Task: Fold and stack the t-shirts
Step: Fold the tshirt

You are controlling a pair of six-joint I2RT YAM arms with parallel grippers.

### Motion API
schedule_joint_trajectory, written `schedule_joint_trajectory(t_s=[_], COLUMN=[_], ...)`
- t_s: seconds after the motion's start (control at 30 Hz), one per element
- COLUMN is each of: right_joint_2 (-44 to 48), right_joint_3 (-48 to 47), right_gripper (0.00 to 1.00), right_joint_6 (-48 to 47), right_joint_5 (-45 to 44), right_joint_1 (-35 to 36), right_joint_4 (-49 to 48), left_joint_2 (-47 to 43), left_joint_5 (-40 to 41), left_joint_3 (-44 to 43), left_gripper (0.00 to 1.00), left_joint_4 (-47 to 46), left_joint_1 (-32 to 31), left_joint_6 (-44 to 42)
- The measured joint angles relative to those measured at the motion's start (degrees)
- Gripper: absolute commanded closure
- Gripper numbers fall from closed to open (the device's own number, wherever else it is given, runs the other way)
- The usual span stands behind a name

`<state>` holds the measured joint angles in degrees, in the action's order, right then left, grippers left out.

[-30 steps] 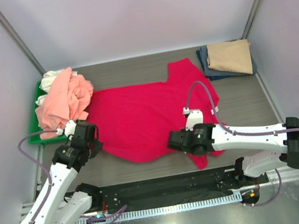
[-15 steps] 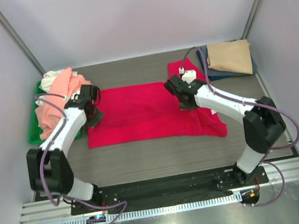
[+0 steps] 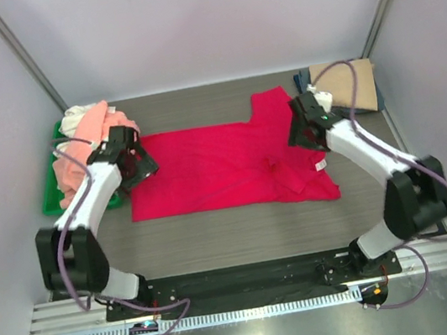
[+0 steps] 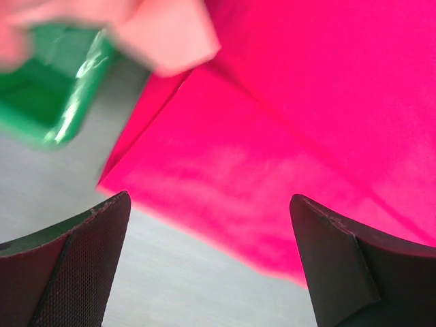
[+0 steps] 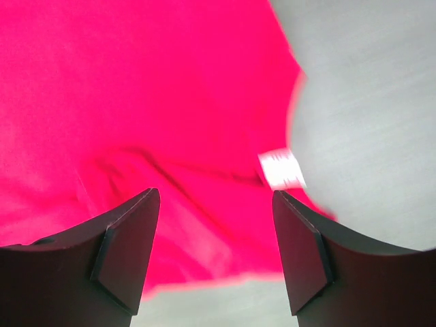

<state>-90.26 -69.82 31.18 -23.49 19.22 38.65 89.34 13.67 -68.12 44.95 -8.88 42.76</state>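
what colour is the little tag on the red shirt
White; the tag on the red shirt shows best in the right wrist view.

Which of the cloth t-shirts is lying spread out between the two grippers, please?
The crimson-red t-shirt, spread mid-table. The salmon-pink t-shirt sits crumpled on the green plastic tray; the tan t-shirt lies folded at the far right.

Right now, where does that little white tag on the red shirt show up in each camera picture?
Top external: white tag on the red shirt's near right part, right of centre.
Left wrist: not in it.
Right wrist: right of centre, at the shirt's edge.
Shared landmark: the red shirt, in all three.
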Motion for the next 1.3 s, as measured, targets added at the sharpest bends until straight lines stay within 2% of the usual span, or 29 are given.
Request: schedule_joint_trajectory(t_s=[0.13, 0.2, 0.3, 0.43, 0.57, 0.77, 1.0, 1.3], right_joint_2=[18.08, 25.64, 31.89, 32.15, 33.18, 33.05, 26.25, 24.33], right_joint_3=[14.1, 20.68, 29.77, 38.53, 42.8, 43.28, 41.31, 41.13], right_gripper=[0.28, 0.31, 0.34, 0.35, 0.35, 0.35, 0.35, 0.37], right_joint_6=[5.33, 8.44, 12.72, 17.0, 19.91, 21.29, 19.87, 17.53], right_joint_5=[4.04, 5.44, 8.59, 11.96, 13.4, 11.28, 8.68, 9.4], right_joint_1=[-2.95, -3.41, -4.09, -4.35, -4.35, -4.39, -6.16, -10.43], right_joint_4=[-1.44, -1.6, -2.34, -2.89, -2.91, -5.49, -10.99, -16.26], left_joint_2=[-15.34, -21.22, -25.18, -28.06, -29.64, -28.52, -24.2, -21.35], left_joint_5=[0.79, 0.83, 0.68, 0.5, 0.28, 0.98, 2.69, 6.56], left_joint_3=[8.81, 14.8, 22.97, 31.19, 34.4, 35.87, 36.76, 36.61], left_gripper=[0.0, 0.03, 0.04, 0.04, 0.04, 0.04, 0.03, 0.1], left_joint_4=[-0.39, -1.53, -1.86, -2.43, -2.93, -5.66, -10.01, -14.8], left_joint_1=[0.02, 0.17, 0.76, 1.62, 2.27, 3.61, 5.44, 5.64], left_joint_6=[1.09, 2.49, 4.94, 7.61, 9.2, 10.84, 12.44, 14.53])
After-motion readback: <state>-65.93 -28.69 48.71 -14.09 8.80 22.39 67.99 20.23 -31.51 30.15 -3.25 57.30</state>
